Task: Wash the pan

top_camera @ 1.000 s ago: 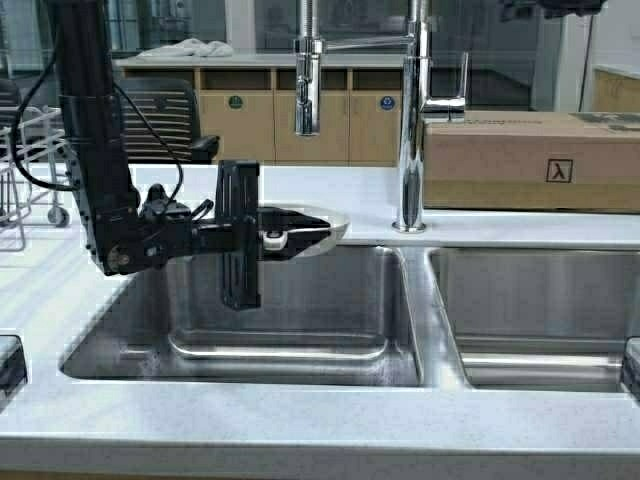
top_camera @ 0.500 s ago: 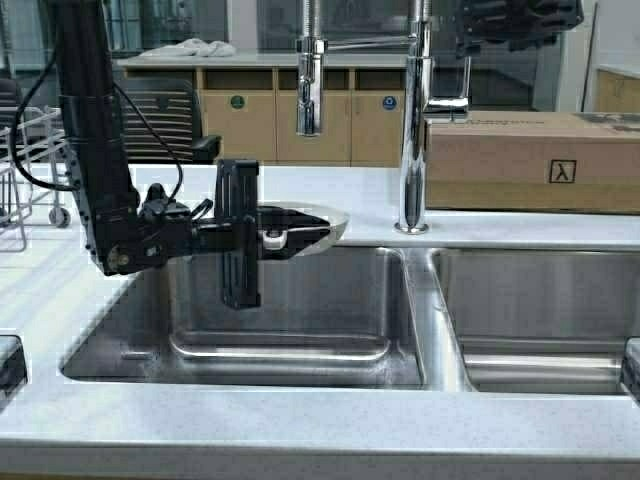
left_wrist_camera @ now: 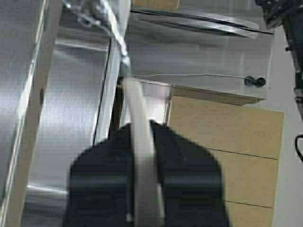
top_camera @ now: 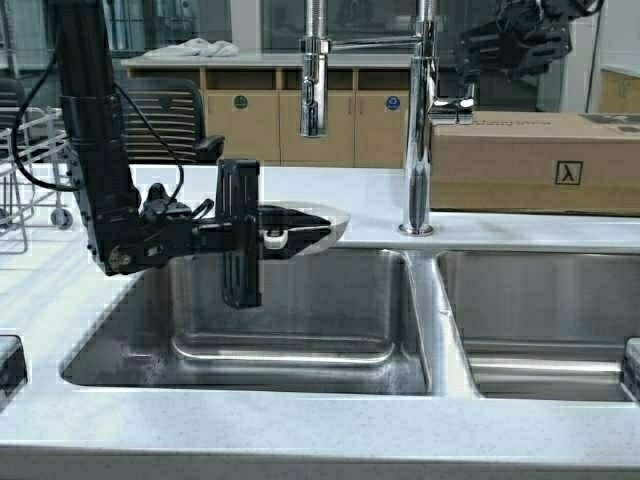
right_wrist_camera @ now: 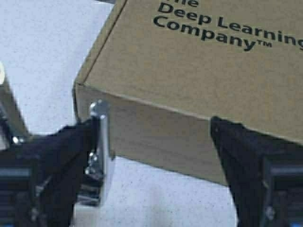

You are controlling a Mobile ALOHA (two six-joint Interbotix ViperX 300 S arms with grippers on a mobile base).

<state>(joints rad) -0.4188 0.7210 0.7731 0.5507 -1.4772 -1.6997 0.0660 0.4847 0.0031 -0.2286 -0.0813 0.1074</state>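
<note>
Left gripper (top_camera: pixel 285 232) clamps the pan (top_camera: pixel 322 222) over the sink (top_camera: pixel 290 350); right gripper (right_wrist_camera: pixel 156 137), spread apart, flanks the tap lever (right_wrist_camera: pixel 100 151). No water runs yet.

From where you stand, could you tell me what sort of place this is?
Probably an office or lab kitchenette: a double steel sink set in a pale countertop, a tall chrome faucet, and wooden cabinets behind it.
</note>
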